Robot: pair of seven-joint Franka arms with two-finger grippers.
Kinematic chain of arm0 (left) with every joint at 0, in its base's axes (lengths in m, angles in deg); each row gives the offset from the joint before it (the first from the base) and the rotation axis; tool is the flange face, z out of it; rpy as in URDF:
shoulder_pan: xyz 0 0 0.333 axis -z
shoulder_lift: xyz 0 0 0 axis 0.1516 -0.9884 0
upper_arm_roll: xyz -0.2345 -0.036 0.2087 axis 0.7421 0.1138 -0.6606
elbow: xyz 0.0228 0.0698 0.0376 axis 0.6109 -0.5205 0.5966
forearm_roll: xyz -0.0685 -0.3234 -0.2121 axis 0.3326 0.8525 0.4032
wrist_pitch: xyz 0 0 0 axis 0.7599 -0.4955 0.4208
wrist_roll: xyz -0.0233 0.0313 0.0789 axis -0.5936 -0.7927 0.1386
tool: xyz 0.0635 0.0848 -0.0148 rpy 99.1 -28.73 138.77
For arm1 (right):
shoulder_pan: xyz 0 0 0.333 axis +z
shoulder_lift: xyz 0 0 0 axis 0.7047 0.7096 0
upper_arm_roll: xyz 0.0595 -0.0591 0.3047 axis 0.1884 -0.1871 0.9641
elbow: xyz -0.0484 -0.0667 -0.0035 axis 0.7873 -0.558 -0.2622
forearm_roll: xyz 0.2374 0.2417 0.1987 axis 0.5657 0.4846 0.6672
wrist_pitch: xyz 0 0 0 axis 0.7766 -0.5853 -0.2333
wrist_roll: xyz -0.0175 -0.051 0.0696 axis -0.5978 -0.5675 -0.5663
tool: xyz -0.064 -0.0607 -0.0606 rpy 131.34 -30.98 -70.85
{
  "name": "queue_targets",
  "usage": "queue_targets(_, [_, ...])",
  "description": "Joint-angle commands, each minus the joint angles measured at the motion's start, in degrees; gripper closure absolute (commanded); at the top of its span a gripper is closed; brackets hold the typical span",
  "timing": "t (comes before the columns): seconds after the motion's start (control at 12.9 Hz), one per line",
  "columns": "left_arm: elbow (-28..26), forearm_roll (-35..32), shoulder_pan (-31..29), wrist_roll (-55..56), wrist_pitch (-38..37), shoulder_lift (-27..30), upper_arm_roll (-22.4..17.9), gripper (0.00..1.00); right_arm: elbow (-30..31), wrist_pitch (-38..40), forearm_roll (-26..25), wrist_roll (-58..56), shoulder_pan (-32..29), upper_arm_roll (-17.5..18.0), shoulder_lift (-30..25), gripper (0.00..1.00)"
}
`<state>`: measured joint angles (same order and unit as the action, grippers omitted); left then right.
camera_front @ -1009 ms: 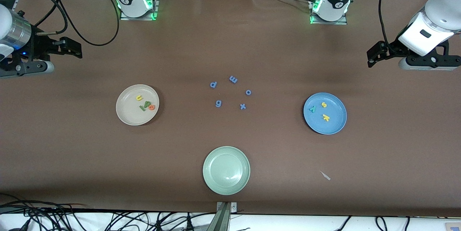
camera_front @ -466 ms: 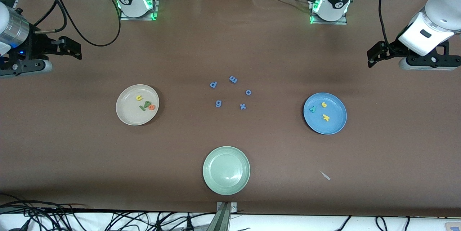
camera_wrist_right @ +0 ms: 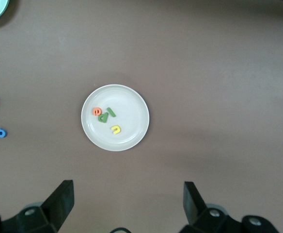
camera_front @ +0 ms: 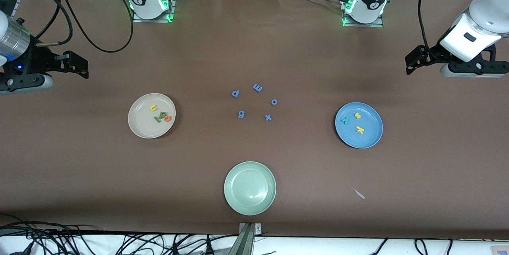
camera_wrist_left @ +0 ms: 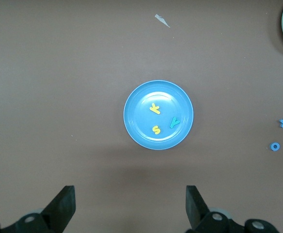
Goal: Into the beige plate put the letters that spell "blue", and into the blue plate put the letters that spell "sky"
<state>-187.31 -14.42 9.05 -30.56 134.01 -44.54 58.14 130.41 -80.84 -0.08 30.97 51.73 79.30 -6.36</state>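
At table ends, left gripper (camera_wrist_left: 127, 211) and right gripper (camera_wrist_right: 127, 208) wide open, empty, bodies cut off.

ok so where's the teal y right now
In the front view the teal y lies in the blue plate toward the left arm's end of the table, beside the yellow s and yellow k.

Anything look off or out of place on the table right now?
One oddity: a small pale scrap lies on the bare table, nearer the front camera than the blue plate. Otherwise the letters sit inside the beige plate and blue plate, with the blue letters loose on the table between them; nothing spilled or tipped.
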Motion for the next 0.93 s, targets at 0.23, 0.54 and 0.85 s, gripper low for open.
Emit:
queue_targets(0.23, [0.95,-1.71,0.29,-0.34,-0.65,-0.07,0.01,0.0,-1.49,0.05,0.86,0.07,-0.25,-0.02,0.8,0.0])
queue_targets(0.54, [0.95,-1.71,0.29,-0.43,-0.57,-0.07,0.01,0.0,-1.58,0.05,0.95,0.16,0.01,0.07,0.72,0.0])
queue_targets(0.85, [0.95,-1.71,0.29,-0.34,-0.65,-0.07,0.01,0.0,-1.58,-0.04,2.08,0.16,-0.34,-0.02,0.8,0.0])
